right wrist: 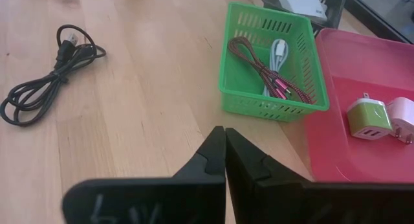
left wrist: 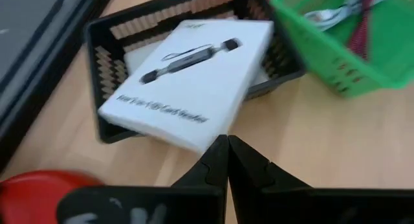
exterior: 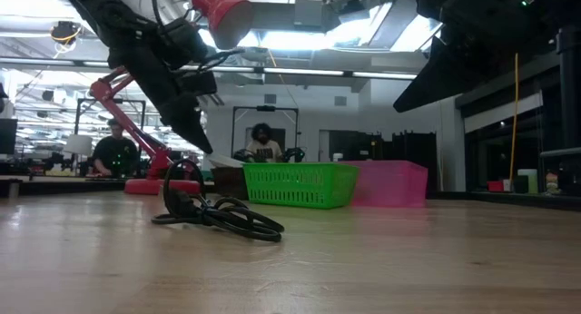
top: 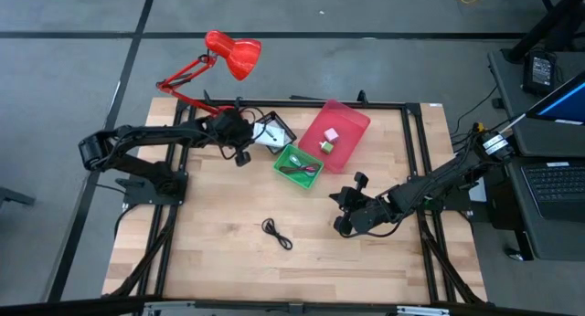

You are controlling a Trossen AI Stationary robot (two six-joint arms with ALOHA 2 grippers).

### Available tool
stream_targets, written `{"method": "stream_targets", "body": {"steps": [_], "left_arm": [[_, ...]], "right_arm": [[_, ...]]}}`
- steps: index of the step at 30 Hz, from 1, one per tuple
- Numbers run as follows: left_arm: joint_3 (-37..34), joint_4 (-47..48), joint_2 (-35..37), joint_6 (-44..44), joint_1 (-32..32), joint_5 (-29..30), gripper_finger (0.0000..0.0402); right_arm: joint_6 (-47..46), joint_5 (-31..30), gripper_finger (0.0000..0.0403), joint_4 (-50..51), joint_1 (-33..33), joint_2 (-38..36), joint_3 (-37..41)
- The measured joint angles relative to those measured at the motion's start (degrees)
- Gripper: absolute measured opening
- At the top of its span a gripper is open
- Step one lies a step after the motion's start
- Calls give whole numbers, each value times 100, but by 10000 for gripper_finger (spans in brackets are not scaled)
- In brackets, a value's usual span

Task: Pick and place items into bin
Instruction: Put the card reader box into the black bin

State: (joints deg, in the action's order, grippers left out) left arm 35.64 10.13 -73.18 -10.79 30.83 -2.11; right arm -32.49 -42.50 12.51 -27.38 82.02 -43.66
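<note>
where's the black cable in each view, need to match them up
High view: black cable lies alone on bare wood, bottom centre, nearer than the green basket.
Low view: black cable in the foreground left of centre, in front of the green basket.
Left wrist view: not in it; the green basket shows.
Right wrist view: black cable at upper left; green basket to its right.
Shared landmark: the green basket.

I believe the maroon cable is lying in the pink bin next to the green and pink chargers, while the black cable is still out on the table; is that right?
Not quite. The maroon cable lies in the green basket, not the pink bin, as the right wrist view shows. The green charger and pink charger are in the pink bin, and the black cable is still out on the table.
</note>
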Motion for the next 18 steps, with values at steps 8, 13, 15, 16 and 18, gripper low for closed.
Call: {"method": "stream_targets", "body": {"steps": [8, 13, 15, 16, 18], "left_arm": [[0, -587, -173, -77, 0, 411, 2], [0, -716, -267, -96, 0, 411, 2], [0, -684, -293, -97, 0, 409, 1], [0, -680, -293, -109, 0, 406, 1], [0, -653, -252, -144, -12, 298, 2]], "right_arm": [[0, 0, 0, -9, 0, 0, 0], [0, 0, 0, -9, -1, 0, 0], [0, 0, 0, -9, -1, 0, 0], [3, 0, 0, -9, -1, 0, 0], [9, -2, 0, -6, -2, 0, 0]]}}
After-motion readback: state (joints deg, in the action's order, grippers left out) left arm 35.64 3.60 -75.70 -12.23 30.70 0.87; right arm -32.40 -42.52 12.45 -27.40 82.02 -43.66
